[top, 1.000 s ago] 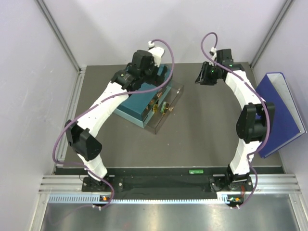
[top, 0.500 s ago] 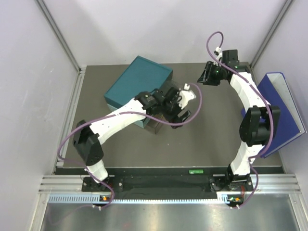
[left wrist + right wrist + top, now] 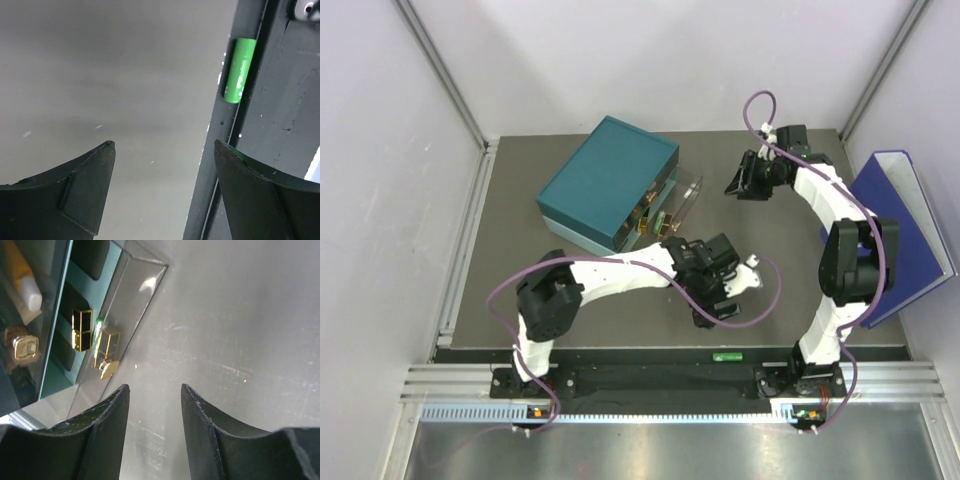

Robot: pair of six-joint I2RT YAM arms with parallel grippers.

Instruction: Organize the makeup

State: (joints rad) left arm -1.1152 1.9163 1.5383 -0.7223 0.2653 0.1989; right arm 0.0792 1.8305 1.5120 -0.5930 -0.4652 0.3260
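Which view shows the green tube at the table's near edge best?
Left wrist: the green tube is large and sharp there, with its whole length visible. Top external shows the green tube only as a tiny sliver low in the view, small but with its oblong shape visible. Right wrist does not show it.

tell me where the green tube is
In the top view the green tube lies on the dark rail at the table's near edge, right of centre, below the left gripper; the left wrist view shows it upper right.
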